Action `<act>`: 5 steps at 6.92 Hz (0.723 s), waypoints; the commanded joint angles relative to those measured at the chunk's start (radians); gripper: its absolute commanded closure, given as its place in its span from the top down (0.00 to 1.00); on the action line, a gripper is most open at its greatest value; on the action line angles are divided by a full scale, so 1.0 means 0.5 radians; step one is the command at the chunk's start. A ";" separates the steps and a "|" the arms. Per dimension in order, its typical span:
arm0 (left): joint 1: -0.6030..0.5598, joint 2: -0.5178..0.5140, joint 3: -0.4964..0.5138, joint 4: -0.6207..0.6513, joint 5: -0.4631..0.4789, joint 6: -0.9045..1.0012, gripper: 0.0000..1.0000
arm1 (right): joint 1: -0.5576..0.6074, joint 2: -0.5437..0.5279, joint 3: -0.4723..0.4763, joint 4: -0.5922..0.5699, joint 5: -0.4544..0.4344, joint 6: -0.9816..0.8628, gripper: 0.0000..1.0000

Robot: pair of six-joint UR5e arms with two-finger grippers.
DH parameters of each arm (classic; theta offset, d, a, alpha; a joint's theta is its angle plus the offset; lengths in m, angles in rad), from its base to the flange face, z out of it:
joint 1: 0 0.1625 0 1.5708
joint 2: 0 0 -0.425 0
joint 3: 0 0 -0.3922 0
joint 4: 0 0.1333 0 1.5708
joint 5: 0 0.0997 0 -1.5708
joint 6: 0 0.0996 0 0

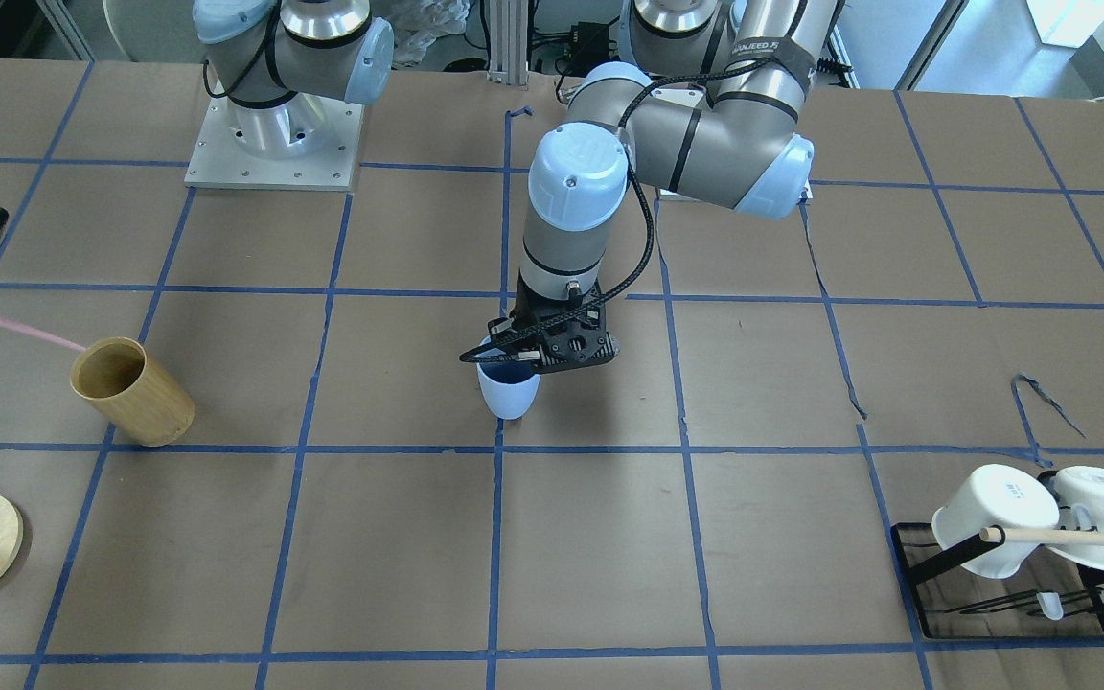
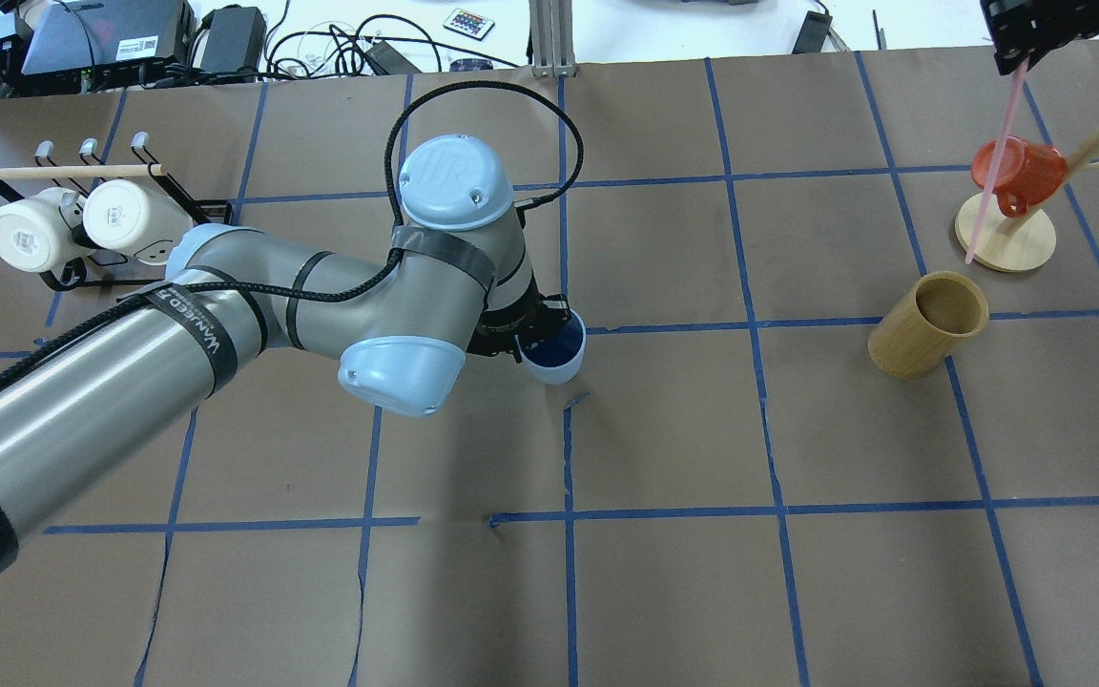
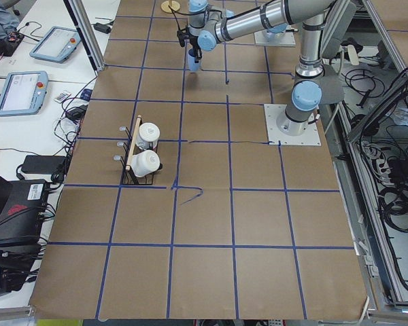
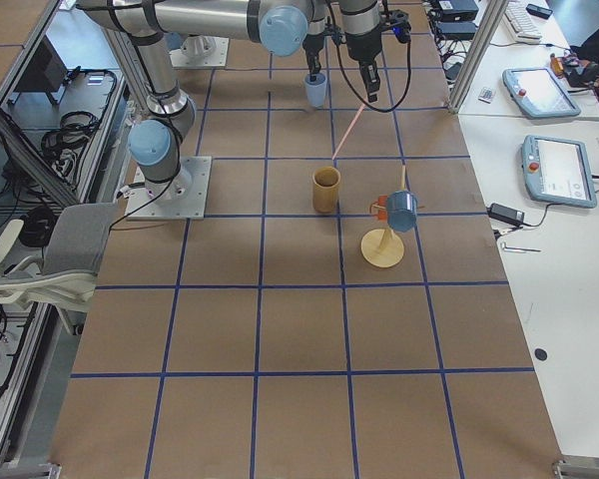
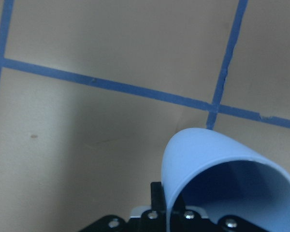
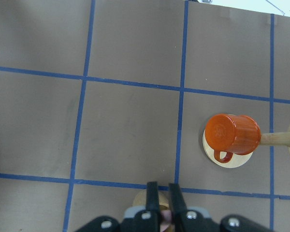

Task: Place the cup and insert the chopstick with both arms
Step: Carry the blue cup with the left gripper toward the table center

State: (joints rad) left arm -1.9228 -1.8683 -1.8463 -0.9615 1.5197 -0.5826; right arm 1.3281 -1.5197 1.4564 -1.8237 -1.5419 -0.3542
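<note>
The light-blue cup stands upright at the table's middle, at or just above the paper; I cannot tell which. It also shows in the overhead view and the left wrist view. My left gripper is shut on the cup's rim, one finger inside and one outside. My right gripper is high over the table's far right side, shut on the thin pink chopstick. The chopstick hangs slanted, its lower tip in the air near a bamboo cup. In the right wrist view the fingers stand close together.
A tan bamboo cup stands right of the middle. An orange mug hangs on a wooden stand behind it. Two white mugs hang on a black rack with a wooden dowel at the far left.
</note>
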 commanded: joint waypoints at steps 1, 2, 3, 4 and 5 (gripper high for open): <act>-0.029 -0.058 0.002 0.015 -0.005 -0.034 0.00 | 0.007 0.005 -0.029 -0.016 0.193 0.179 0.00; -0.035 -0.074 0.005 0.051 -0.005 -0.025 0.07 | 0.040 -0.001 -0.026 -0.037 0.233 0.320 0.00; -0.035 -0.089 0.008 0.106 -0.005 -0.001 0.51 | 0.129 0.005 -0.023 -0.140 0.231 0.404 0.00; -0.032 -0.086 0.081 0.149 -0.011 0.009 0.87 | 0.263 0.002 -0.020 -0.214 0.215 0.590 0.00; -0.011 -0.022 0.164 0.107 -0.029 0.127 1.00 | 0.383 0.014 -0.007 -0.361 0.209 0.668 0.00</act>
State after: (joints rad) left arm -1.9365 -1.9028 -1.8068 -0.9018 1.5127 -0.5664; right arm 1.4494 -1.5167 1.4474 -1.9326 -1.4337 -0.0844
